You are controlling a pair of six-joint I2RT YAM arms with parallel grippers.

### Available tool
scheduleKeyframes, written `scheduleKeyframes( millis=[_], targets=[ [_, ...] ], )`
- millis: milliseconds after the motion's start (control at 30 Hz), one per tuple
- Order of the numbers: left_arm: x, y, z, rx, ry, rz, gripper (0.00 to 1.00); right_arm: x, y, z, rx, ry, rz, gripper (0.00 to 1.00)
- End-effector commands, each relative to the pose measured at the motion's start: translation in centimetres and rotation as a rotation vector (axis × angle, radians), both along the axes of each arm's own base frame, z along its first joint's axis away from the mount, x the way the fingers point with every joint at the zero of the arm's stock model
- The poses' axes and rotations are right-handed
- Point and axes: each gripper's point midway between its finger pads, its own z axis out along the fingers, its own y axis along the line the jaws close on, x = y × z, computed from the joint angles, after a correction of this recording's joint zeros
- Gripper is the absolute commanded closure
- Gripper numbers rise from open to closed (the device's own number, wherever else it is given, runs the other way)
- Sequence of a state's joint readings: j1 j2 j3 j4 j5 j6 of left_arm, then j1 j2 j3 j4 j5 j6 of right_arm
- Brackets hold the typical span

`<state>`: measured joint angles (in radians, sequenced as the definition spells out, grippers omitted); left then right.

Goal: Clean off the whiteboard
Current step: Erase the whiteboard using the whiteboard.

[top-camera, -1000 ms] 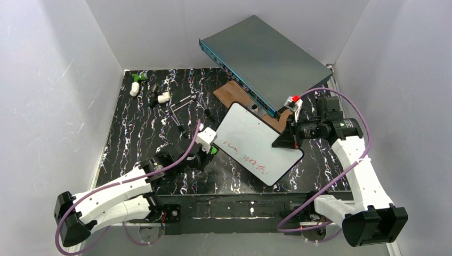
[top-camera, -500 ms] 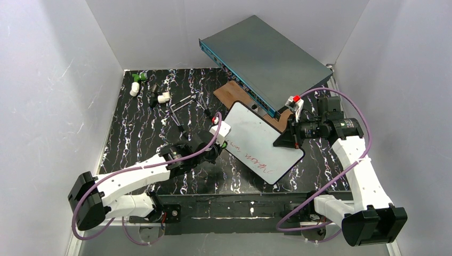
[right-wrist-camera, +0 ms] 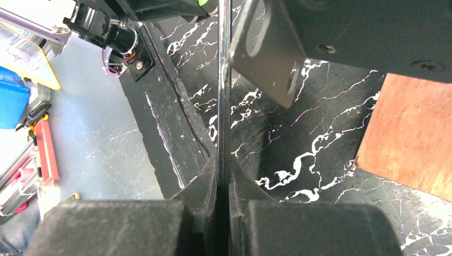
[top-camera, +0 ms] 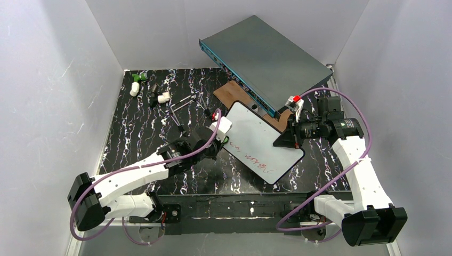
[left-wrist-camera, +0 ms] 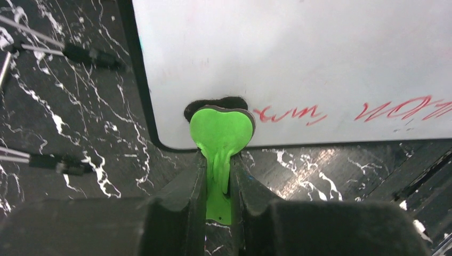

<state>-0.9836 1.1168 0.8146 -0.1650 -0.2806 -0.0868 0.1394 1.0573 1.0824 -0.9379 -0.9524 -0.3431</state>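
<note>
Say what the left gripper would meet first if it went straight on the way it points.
The whiteboard: the green eraser in the left gripper apparently rests on its near edge, with blank board ahead; the red writing lies to the side.

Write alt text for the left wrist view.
The left gripper pinches a green eraser, its head on the near edge of the whiteboard, just left of red handwriting. The board lies on a black marbled table.

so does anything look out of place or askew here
The grey box sits diagonally, apparently tilted up, overlapping the wooden plank. The whiteboard lies askew, its edge pinched by the right gripper.
</note>
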Motion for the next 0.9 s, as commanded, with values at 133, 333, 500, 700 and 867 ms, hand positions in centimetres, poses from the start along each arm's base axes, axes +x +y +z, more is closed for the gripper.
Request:
scheduleKeyframes(
  millis=[133, 333, 500, 700, 867],
  targets=[
    [1.3, -1.4, 2.8, -0.035, -0.049, -0.019, 1.00, -1.1, 1.0, 2.5, 0.106, -0.051, 0.072, 0.99],
    [-0.1, -0.1, -1.8, 0.017, 0.042, -0.007, 1.00, -1.1, 1.0, 2.4, 0.106, -0.051, 0.073, 0.99],
    [-0.9, 0.6, -3.8, 0.029, 0.086, 0.004, 1.00, -1.2, 1.0, 2.4, 0.110, -0.049, 0.077, 0.99],
    [0.3, -0.7, -0.9, 0.006, 0.025, -0.023, 1.00, -1.1, 1.0, 2.4, 0.110, -0.044, 0.078, 0.99],
    [1.6, -2.2, 2.3, -0.011, -0.036, -0.041, 1.00, -1.1, 1.0, 2.4, 0.111, -0.045, 0.076, 0.99]
  ],
)
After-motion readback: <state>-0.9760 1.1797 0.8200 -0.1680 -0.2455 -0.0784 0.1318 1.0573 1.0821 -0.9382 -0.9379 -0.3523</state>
